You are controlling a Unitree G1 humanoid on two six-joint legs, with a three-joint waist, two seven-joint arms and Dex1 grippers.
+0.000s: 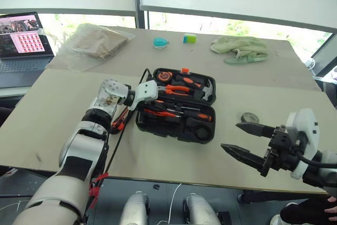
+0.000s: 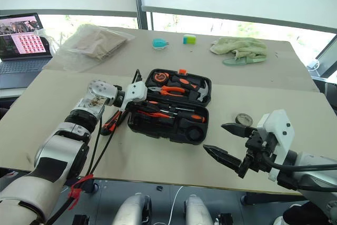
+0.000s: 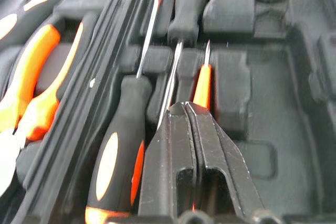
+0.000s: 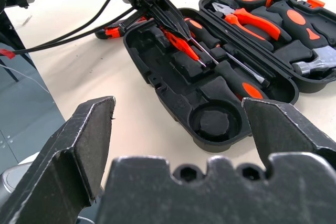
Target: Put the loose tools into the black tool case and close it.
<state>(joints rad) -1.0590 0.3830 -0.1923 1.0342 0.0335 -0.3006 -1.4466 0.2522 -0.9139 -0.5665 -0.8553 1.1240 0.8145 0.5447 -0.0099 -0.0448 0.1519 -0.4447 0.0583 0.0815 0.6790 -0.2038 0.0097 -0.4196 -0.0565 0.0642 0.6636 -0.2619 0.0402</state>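
- Left claw (image 4: 167, 23) is pinched shut on nothing, its tips over a screwdriver (image 4: 185, 49), the third slim one, that's lying in the near half of the case (image 1: 176, 130), centre of the head view. In the left wrist view the fingers (image 3: 178, 150) are pressed together with the orange handle peeking out past the tips.
- Two more screwdrivers (image 3: 123, 135) already sit in their slots right beside it, so I'd say the step in hand is seating this one in the next recess.
- To do it well: grip it first, line the shaft up parallel with its neighbours, get the handle over the wide part of the slot, and only then let go. If it drops crooked it'll ride on the ridge, and I'd bet the lid won't close later.
- Keep the claw low and let go gently. Those recesses look shallow, so a drop from height could bounce it out.
- Right claw (image 1: 250, 143) is spread wide, lower right of the frame, holding nothing and well clear of the case. Fine to leave it parked there.
- Tape roll (image 1: 249, 117) is lying on the table (image 1: 47, 104) just right of the case, near the right claw's tips. Easy grab for that side afterwards, and the round recess (image 4: 214, 121) at the case's end looks like its home.
- Knife (image 2: 111, 121) is on the table just left of the case, partly under the left arm's cables. Watch for snagging when going for it.
- Pliers (image 1: 176, 89) and the rest of the far half are already packed, so leave them alone.
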